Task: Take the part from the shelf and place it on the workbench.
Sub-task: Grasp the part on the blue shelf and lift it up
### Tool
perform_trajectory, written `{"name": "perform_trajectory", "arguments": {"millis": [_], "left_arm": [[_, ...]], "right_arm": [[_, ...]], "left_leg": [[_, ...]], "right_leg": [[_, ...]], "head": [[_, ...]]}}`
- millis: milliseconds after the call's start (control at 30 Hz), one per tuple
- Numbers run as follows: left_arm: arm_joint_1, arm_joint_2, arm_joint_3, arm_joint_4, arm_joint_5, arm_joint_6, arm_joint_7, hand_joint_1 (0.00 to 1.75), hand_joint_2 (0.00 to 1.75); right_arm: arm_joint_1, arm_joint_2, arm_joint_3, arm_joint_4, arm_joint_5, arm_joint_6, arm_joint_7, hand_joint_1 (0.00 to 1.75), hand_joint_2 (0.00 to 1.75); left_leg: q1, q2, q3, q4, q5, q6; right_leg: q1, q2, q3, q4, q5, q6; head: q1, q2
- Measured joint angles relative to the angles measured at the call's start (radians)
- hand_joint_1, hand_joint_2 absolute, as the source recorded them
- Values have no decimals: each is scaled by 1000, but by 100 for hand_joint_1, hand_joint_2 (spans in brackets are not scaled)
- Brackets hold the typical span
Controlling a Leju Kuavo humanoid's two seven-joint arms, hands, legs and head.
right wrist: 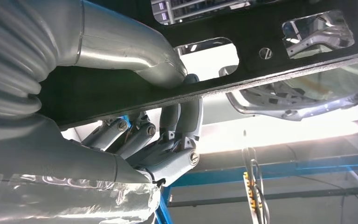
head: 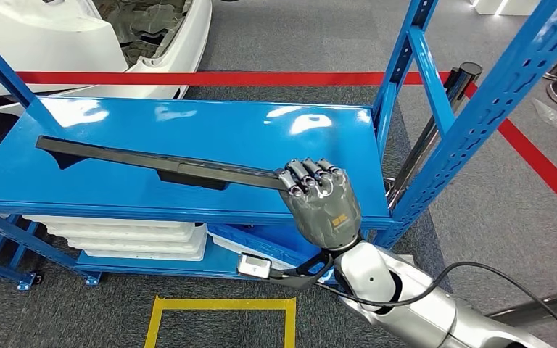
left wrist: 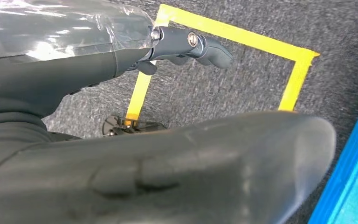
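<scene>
A long black flat part (head: 145, 162) lies slantwise over the blue shelf board (head: 188, 123), its far end at the left. My right hand (head: 319, 196) grips its near right end, fingers curled over the top. In the right wrist view the part (right wrist: 242, 51) is a black bar with cut-outs, pinched between the thumb and the fingers (right wrist: 168, 140) of my right hand (right wrist: 135, 116). My left hand (left wrist: 144, 140) hangs over grey carpet with its fingers apart and nothing in it.
Blue shelf uprights (head: 500, 94) rise at the right, close to my right arm. White trays (head: 130, 235) sit on the lower shelf. A yellow taped square (head: 221, 319) marks the carpet in front. A red barrier belt and a white car body (head: 80, 36) lie behind.
</scene>
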Motion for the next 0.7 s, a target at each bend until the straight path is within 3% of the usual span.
{"name": "perform_trajectory", "arguments": {"millis": [233,700], "left_arm": [[1,0,0,0,0,-30,-60,0,0],[-5,0,-1,0,0,-82,-70,0,0]], "right_arm": [[64,18,19,-66,10,-2,-12,175,175],[109,32,64,-203,10,10,-119,175,175]], "left_leg": [[0,0,0,0,0,0],[0,0,0,0,0,0]], "right_leg": [[0,0,0,0,0,0],[0,0,0,0,0,0]], "head": [[0,0],[0,0]]}}
